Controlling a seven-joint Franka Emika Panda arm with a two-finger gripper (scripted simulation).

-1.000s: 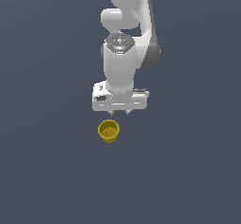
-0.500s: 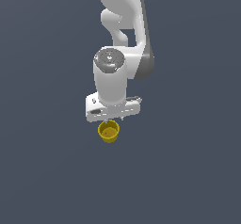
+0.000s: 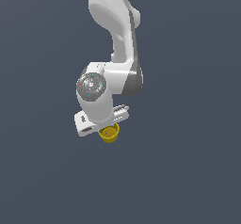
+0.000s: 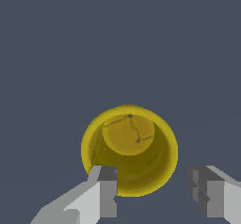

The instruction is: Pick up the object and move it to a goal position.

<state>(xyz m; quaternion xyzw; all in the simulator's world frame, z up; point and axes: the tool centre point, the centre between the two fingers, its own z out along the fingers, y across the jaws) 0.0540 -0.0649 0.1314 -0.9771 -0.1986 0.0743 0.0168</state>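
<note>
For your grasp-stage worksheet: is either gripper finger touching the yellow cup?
Cannot tell. In the wrist view one finger overlaps the cup rim without showing contact; the other stands clear beside it.

The arm [image 3: 115, 25] is glossy white with rounded, bulbous links, dark grey bands at its joints and a grey metallic disc [image 3: 92, 85] dotted with small red and blue marks, ending in a white gripper [image 4: 155, 197] with blocky grey-padded fingers [image 4: 107, 190].
</note>
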